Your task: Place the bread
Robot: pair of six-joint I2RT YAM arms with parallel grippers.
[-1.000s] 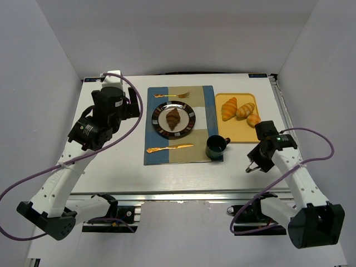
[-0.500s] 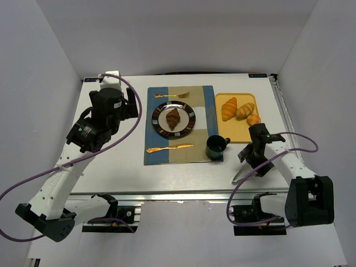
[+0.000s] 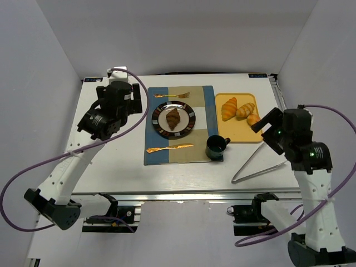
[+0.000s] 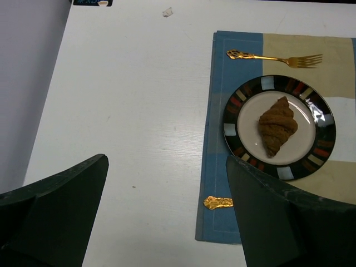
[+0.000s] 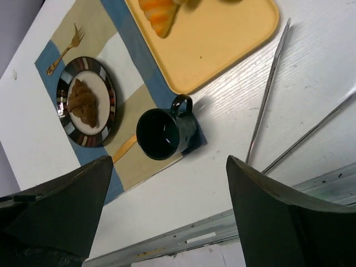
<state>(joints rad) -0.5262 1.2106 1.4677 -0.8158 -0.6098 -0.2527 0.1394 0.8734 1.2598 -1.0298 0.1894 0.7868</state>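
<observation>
The bread (image 3: 173, 118) is a small dark brown croissant lying in the middle of a dark-rimmed plate (image 3: 156, 121) on the placemat. It also shows in the left wrist view, bread (image 4: 277, 127) on plate (image 4: 229, 129), and in the right wrist view, bread (image 5: 83, 103). My left gripper (image 3: 123, 93) hangs over bare table left of the plate, open and empty (image 4: 167, 211). My right gripper (image 3: 266, 132) is raised near the tray's front right corner, open and empty (image 5: 167, 211). Neither gripper touches the bread.
Metal tongs (image 3: 258, 167) lie on the table front right, also seen as tongs (image 5: 267, 94). A yellow tray (image 3: 236, 132) holds a golden croissant (image 3: 228, 108) and small buns. A dark mug (image 3: 216, 147), gold fork (image 3: 172, 95) and knife (image 3: 169, 148) rest on the placemat (image 3: 150, 139).
My right gripper has opened and let go of the tongs, which now lie on the table, and the arm has risen and drawn back right. The left arm has barely moved.
</observation>
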